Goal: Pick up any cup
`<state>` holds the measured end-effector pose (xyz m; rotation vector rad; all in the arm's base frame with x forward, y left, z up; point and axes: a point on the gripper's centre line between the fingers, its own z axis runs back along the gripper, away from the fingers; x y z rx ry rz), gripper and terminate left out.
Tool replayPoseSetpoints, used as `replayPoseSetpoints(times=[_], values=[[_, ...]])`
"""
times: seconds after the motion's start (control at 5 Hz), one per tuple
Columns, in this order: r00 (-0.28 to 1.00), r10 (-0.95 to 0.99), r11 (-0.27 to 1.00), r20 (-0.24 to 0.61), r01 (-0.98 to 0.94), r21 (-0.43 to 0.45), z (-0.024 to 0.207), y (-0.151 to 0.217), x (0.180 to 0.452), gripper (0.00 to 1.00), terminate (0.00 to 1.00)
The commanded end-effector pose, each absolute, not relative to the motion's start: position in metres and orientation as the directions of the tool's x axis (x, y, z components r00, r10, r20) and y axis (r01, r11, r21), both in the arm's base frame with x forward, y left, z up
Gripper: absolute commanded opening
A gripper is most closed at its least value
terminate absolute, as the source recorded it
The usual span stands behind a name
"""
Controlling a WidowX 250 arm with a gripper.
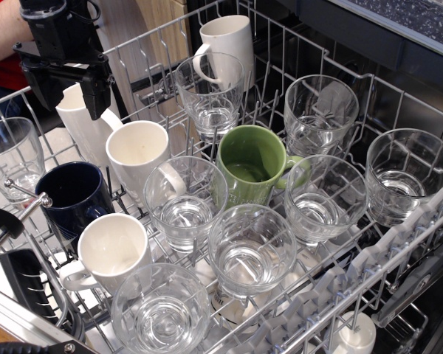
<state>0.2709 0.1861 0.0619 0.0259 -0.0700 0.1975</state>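
The cup, a glossy dark navy-blue mug point(74, 195), stands upright in the dishwasher rack point(310, 295) at the left, its opening facing up. A white mug point(112, 251) is just in front of it and another white mug point(136, 155) is just behind it to the right. My black gripper point(70, 96) hangs at the upper left, above and behind the navy mug and apart from it. Its two fingers stand spread and hold nothing. A tall white cup point(85, 129) shows between and below them.
A green mug point(251, 166) stands mid-rack and a white mug point(225, 44) at the back. Several clear glasses point(251, 251) fill the front, middle and right. A person's arm in red point(4, 44) is at the top left. Black cutlery holder parts point(26, 280) sit at the lower left.
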Motion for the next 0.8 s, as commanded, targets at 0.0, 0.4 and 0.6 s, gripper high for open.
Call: replayPoseSetpoints(times=[0.0,0.4,0.6], values=[[0.978,0.195,0.980,0.072,-0.197,0.019,0.062,0.186,0.271,1.00,0.00],[0.932,0.338,0.940,0.131,-0.341,0.002,0.012,0.192,0.257,1.00,0.00],[0.926,0.345,0.936,0.153,-0.351,0.013,-0.003,0.194,0.256,1.00,0.00]])
